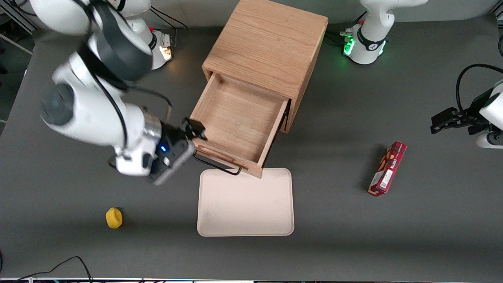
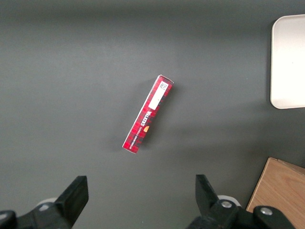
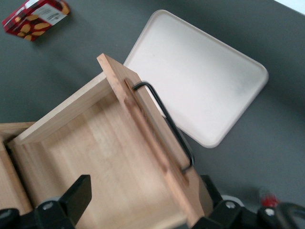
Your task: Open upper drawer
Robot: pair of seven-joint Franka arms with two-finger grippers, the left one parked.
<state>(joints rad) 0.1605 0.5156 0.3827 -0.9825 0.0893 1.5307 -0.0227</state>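
The upper drawer of the light-oak cabinet stands pulled far out, and its inside is bare wood. Its black wire handle hangs on the front panel over the tray's edge. My right gripper is at the drawer's front corner toward the working arm's end. In the right wrist view the gripper is open; one finger is over the drawer's inside and the other is outside the front panel, close to the handle. It holds nothing. The bottom drawer is hidden under the upper one.
A cream tray lies on the table in front of the drawer, nearer the front camera. A red snack box lies toward the parked arm's end. A small yellow object lies toward the working arm's end, near the front edge.
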